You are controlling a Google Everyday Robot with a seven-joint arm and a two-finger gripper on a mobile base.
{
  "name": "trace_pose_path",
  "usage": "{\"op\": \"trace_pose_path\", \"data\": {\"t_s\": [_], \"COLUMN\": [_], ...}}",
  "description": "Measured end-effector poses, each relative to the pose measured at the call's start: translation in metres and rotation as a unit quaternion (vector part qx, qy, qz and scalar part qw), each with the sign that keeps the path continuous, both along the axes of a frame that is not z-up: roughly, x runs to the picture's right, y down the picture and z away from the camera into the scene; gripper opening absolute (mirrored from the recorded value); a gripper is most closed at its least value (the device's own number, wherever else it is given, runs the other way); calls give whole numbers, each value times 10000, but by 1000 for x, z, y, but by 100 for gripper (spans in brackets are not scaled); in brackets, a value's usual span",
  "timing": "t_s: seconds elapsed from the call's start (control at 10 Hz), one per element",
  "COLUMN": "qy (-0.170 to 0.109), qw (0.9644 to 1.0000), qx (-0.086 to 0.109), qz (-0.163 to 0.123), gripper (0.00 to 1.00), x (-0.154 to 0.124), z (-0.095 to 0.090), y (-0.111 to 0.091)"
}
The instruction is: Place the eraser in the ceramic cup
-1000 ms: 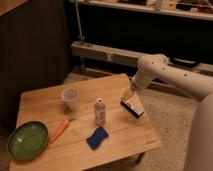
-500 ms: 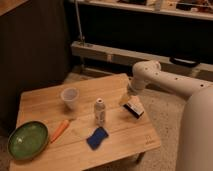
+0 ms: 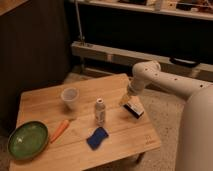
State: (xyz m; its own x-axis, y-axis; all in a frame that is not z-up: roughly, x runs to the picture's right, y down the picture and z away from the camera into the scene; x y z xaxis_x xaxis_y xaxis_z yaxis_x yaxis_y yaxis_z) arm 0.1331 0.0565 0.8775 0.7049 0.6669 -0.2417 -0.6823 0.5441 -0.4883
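The eraser (image 3: 134, 108), a small dark block with a white and reddish top, lies flat on the wooden table (image 3: 125, 135) near its right edge. My gripper (image 3: 127, 100) hangs at the end of the white arm (image 3: 150, 75), directly over the eraser's left end and several centimetres above it. The ceramic cup (image 3: 69, 97), white and tapered, stands upright at the table's middle left, well to the left of the gripper. A small white bottle (image 3: 100, 111) stands between the cup and the eraser.
A blue sponge (image 3: 97, 138) lies near the front middle. An orange carrot (image 3: 59, 131) lies to its left, and a green bowl (image 3: 27, 140) sits at the front left corner. A low rail and dark shelving stand behind the table.
The arm has come down and shifted slightly left, bringing the gripper closer to the eraser. The eraser, cup and other objects have not moved.
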Motion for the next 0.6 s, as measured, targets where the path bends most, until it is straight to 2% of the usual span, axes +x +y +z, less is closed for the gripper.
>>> {"op": "trace_pose_path", "data": {"t_s": [0.2, 0.6], "qy": [-85, -110], "qw": [9997, 9987], "qx": [107, 27], "qz": [-203, -499], "gripper": [80, 80], "x": [-4, 2], "z": [16, 34], "y": [7, 19]}}
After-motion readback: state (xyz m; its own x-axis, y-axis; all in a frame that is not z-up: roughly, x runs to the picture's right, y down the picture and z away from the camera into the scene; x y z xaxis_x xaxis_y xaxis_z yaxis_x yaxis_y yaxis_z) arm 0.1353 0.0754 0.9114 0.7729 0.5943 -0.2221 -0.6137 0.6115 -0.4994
